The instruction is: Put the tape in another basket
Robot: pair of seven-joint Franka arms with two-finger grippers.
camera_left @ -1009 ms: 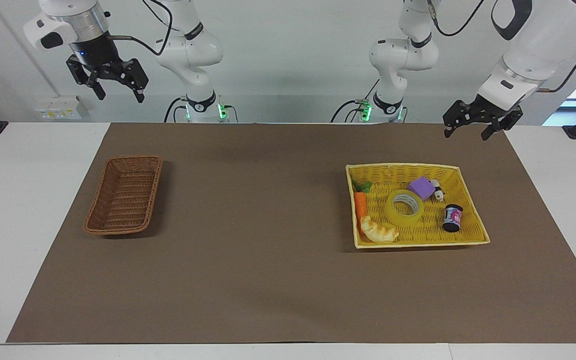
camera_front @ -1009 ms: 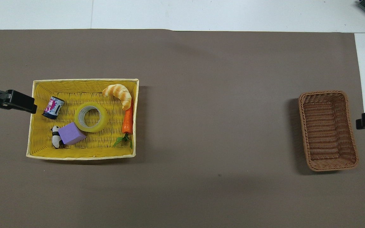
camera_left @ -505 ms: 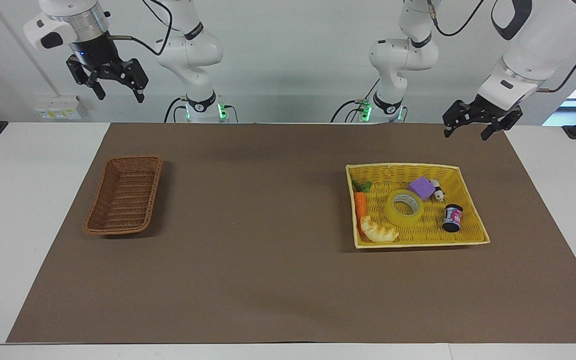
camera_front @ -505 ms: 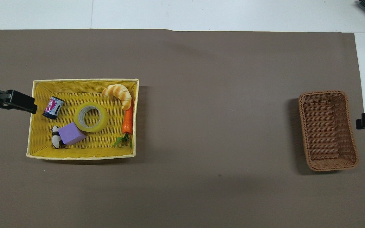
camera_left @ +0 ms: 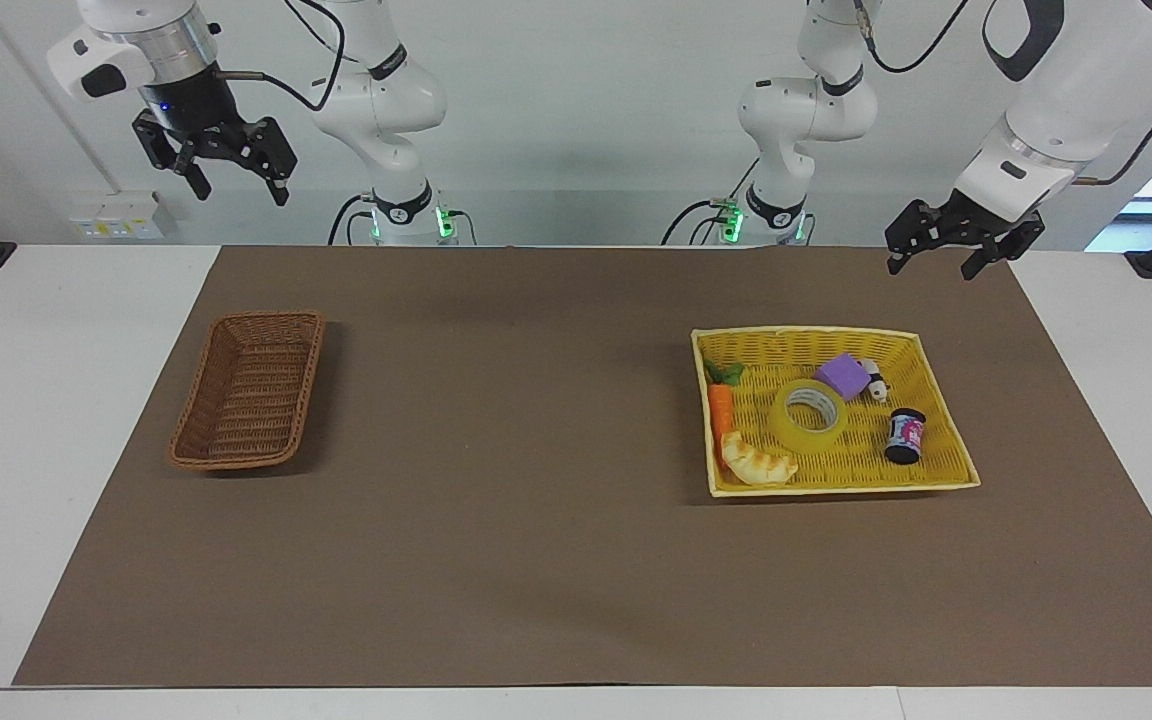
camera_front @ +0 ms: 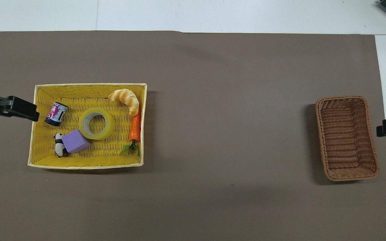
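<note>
Nothing is shifting on your desk (camera_left: 576,600) since a second ago. You are watching both arms waiting aloft. Your right gripper's fingers are spread and empty, high above the desk edge near the dark wicker basket (camera_left: 248,392), which is sitting empty. Your left gripper (camera_left: 944,253), fingers likewise released, is hanging just outside the yellow tray basket (camera_left: 941,390). Inside it the tape (camera_left: 809,415) is lying flat beside a purple block (camera_left: 843,375). Everything is remaining to be done.
</note>
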